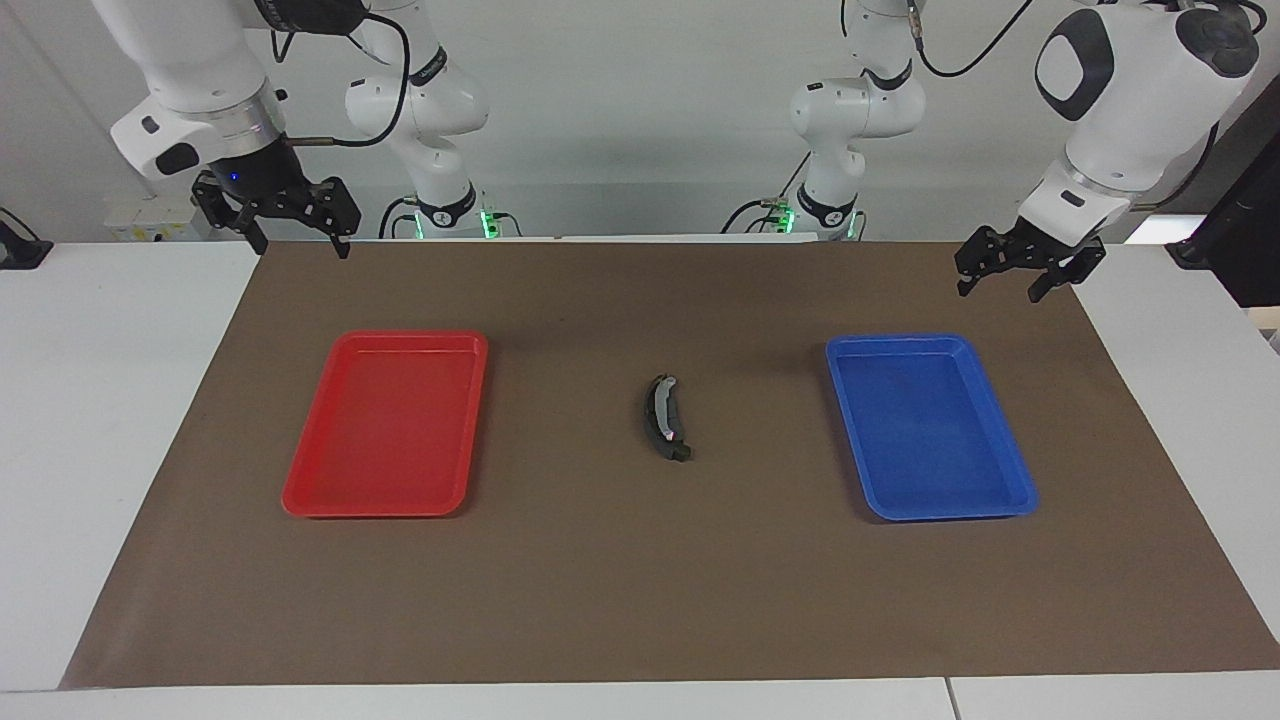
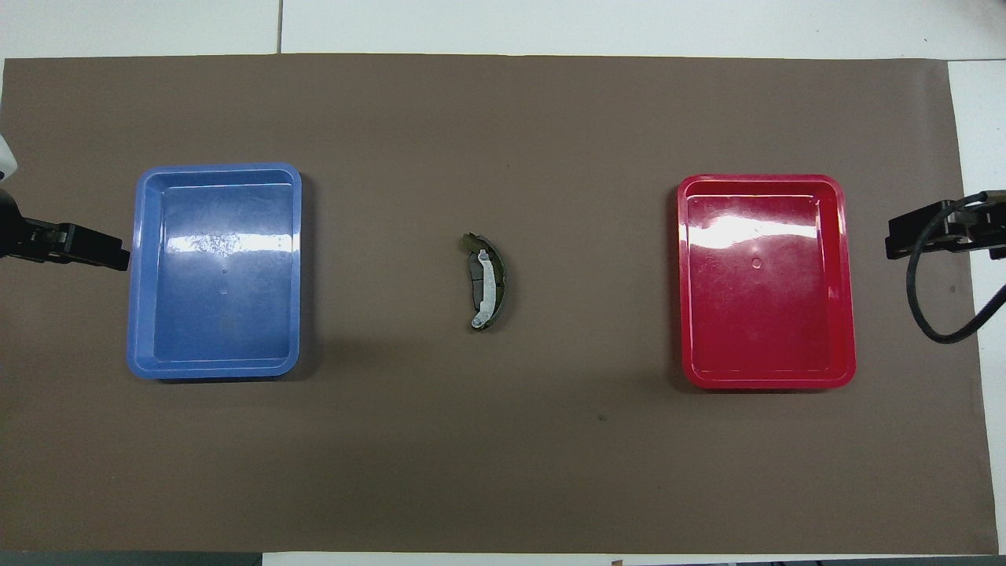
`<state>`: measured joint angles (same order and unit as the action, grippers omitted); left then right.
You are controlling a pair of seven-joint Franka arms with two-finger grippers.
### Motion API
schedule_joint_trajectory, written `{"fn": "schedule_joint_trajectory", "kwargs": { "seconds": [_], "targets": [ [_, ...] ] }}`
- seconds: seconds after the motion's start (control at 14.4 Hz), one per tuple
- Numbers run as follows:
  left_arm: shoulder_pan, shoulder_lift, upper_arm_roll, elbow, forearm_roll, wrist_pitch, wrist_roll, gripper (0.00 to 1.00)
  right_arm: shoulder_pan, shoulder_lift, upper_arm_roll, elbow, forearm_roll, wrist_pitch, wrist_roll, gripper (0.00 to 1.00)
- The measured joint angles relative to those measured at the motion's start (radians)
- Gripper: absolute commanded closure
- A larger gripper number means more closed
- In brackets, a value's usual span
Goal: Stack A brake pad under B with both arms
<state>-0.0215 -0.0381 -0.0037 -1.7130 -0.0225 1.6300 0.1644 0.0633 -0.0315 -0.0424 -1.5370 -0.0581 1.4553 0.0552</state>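
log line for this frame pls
stage: stack done | B on A brake pad, mat centre, between trays | left gripper: open, empty, raised | right gripper: open, empty, raised

Two white, glossy, rounded jointed robot arms: the left arm [image 1: 1120, 90] carries dark grey oval joint caps, the right arm [image 1: 190, 60] a brushed silver wrist ring and a small dark oval inset. Each ends in a black gripper of skeletal linked fingers, the left gripper [image 1: 1012, 277] and the right gripper [image 1: 296, 238]. Black cables loop along the white links. Green lights glow at both bases, and a small blue light shows above the right gripper.
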Motion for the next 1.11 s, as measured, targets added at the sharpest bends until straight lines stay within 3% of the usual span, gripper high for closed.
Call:
{"fn": "schedule_joint_trajectory", "kwargs": {
  "seconds": [0.28, 1.11],
  "targets": [
    [0.000, 0.000, 0.000, 0.000, 0.000, 0.000, 0.000, 0.01, -0.002, 0.000, -0.001, 0.000, 0.058, 0.000, 0.000, 0.00],
    [0.000, 0.000, 0.000, 0.000, 0.000, 0.000, 0.000, 0.01, -0.001, 0.000, -0.002, 0.000, 0.039, -0.006, -0.019, 0.00]
  ]
}}
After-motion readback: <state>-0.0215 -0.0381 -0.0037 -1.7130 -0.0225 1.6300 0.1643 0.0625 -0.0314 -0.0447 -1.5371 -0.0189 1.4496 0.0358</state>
